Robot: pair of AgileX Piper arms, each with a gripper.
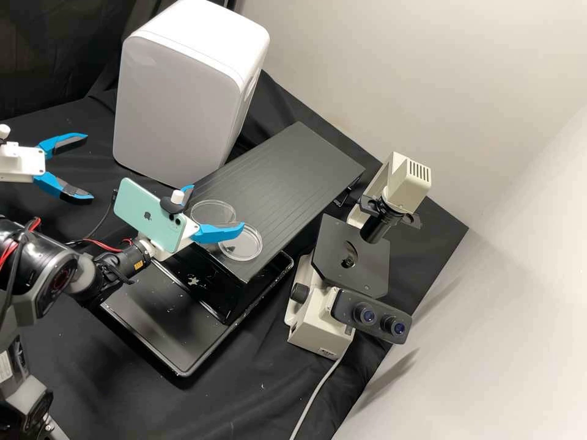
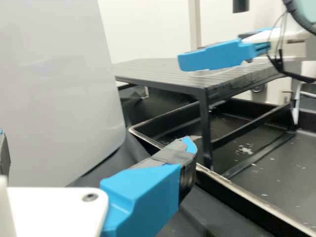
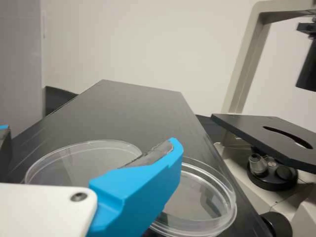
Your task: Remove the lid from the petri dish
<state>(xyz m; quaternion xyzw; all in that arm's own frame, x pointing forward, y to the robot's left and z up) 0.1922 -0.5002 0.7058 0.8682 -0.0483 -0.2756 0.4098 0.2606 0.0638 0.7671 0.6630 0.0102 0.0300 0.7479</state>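
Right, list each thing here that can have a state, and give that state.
petri dish: uncovered, resting on the black shelf.
lid: off, lying beside the dish on the shelf; which clear piece is the lid is a guess.
right gripper: at the lid; open, holding nothing.
left gripper: open, holding nothing, away from the shelf.

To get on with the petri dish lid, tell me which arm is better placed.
Right, I'd say. The right claw straddles one round of the petri dish on the raised platform; the left claw hangs open beside the white box, well away.
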